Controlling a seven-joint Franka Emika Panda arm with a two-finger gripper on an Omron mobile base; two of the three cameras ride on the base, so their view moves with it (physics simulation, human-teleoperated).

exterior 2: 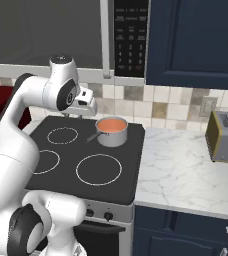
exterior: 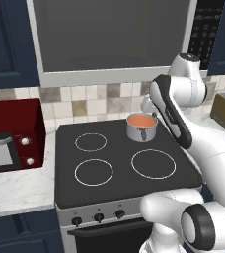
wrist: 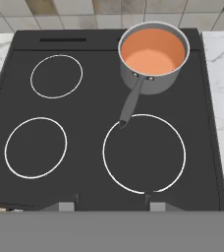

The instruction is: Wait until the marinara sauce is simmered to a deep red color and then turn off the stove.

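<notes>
The stove (exterior: 124, 183) fills the middle of the counter run, a flat black top with four white rings and a silver front carrying a row of small black knobs (exterior: 98, 216). On its back right ring sits the saucepan (wrist: 153, 61), steel and shiny, its handle (wrist: 131, 101) pointing forward toward the front right ring. The sauce (wrist: 152, 50) inside is a pale orange-red, not yet deep red by my reading, so the job for now looks like waiting. The gripper (wrist: 111, 205) hangs high over the cooktop looking down on it, jaws open wide and holding nothing, well apart from pan and knobs alike. When the colour does darken, the thing to handle is a knob, not the pan: knobs like these are probably small, hard and smooth, likely to slip under a loose pinch, so they should be taken squarely across their sides and turned. Which knob feeds the back right ring I cannot tell.
</notes>
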